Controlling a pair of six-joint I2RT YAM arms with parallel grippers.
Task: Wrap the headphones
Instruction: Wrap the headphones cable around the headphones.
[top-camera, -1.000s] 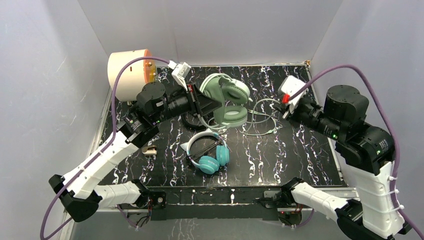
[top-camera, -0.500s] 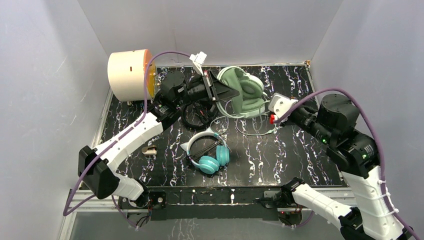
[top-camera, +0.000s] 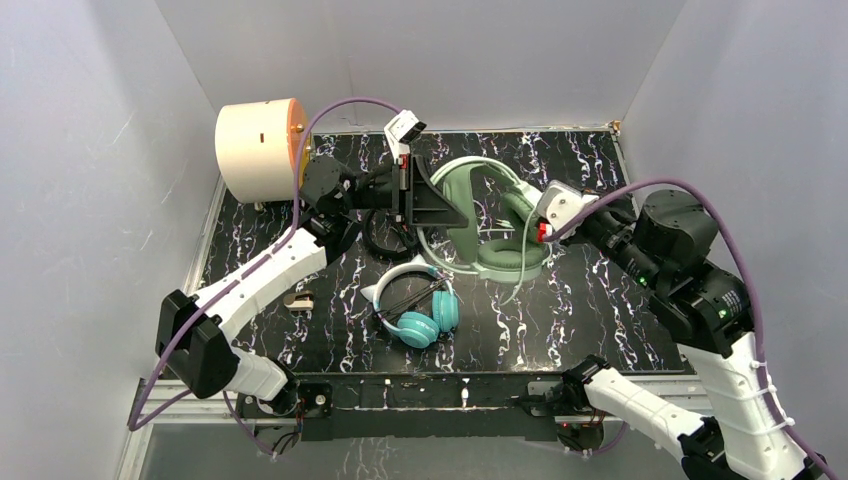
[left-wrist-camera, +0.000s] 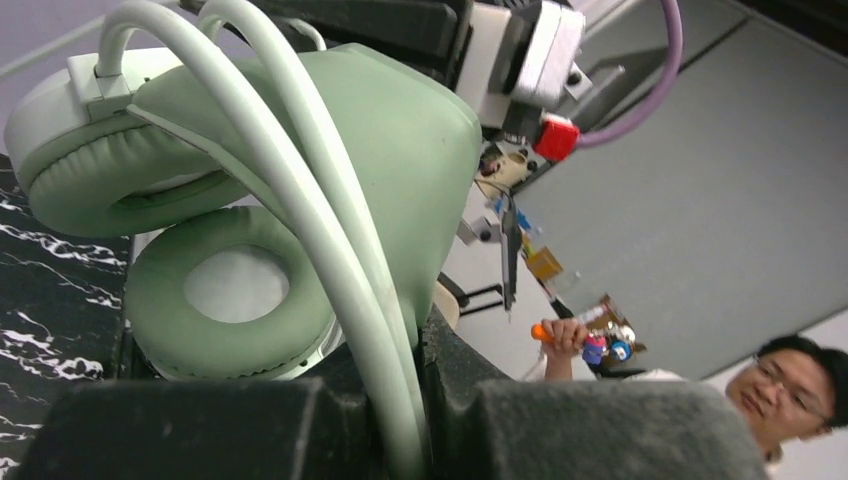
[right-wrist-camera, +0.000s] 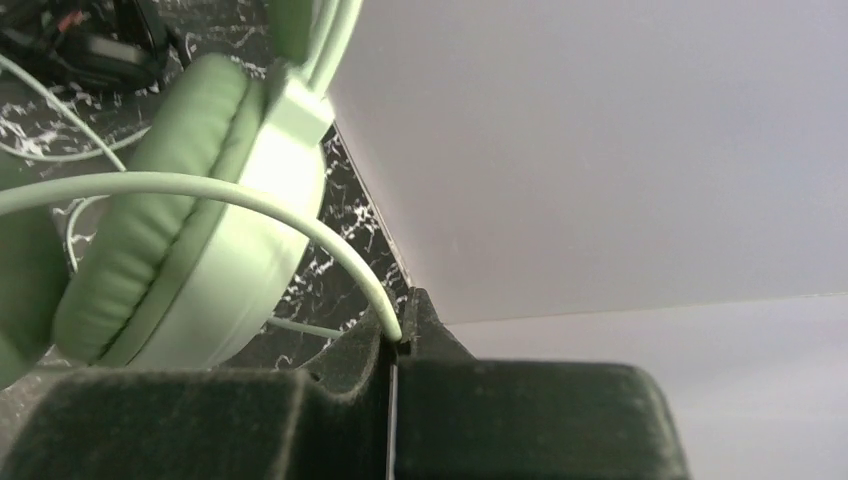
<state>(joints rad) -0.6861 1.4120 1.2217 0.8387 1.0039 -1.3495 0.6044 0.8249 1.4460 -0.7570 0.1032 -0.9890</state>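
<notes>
The pale sage-green headphones (top-camera: 492, 222) hang above the middle of the table, ear cups low. My left gripper (top-camera: 452, 211) is shut on their headband (left-wrist-camera: 396, 300), which runs down between the jaws. Just to their right, my right gripper (top-camera: 536, 232) is shut on the light cable (right-wrist-camera: 250, 192). The cable arcs over one ear cup (right-wrist-camera: 190, 255) and dangles below. The teal headphones (top-camera: 422, 308) with a white cat-ear band lie on the table in front. The black headphones (top-camera: 388, 236) lie under my left arm, partly hidden.
A cream cylinder with an orange face (top-camera: 258, 148) stands at the back left corner. A small tan object (top-camera: 298, 299) lies at the left of the black marbled table (top-camera: 590, 310). Grey walls close in the left, back and right sides.
The left gripper carried the green headphones right and turned them so the cups hang low. The right gripper moved a little to the back, and the cable is off the table.
</notes>
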